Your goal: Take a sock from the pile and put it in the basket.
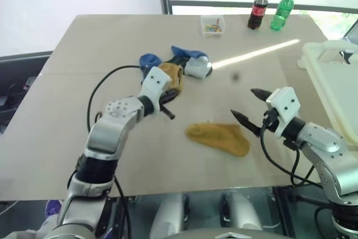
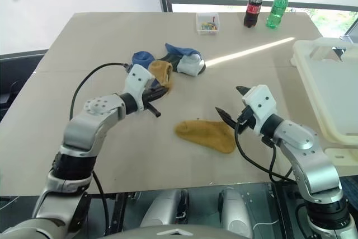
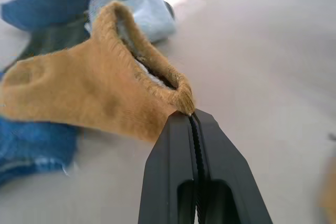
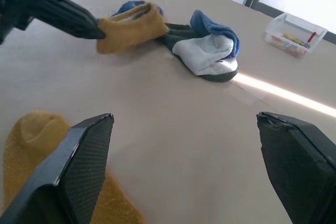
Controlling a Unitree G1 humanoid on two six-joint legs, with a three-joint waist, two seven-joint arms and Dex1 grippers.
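1. At the pile [image 1: 176, 65], the left gripper [image 1: 166, 104] fingers are pinching a mustard sock [image 3: 100, 95] by its cuff.
2. Right gripper [image 1: 249, 106] fingers are hanging spread.
3. Carrying to the basket [image 1: 335, 82], at three o'clock on the tabletop [image 1: 84, 54], is remaining.

Silver-grey jointed arms carry white wrist housings, looping black cables and tapered black fingers [image 1: 246, 120].

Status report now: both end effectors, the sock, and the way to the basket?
Left end effector shut on mustard sock cuff. Right end effector open, empty. Basket at right; second mustard sock lies between.
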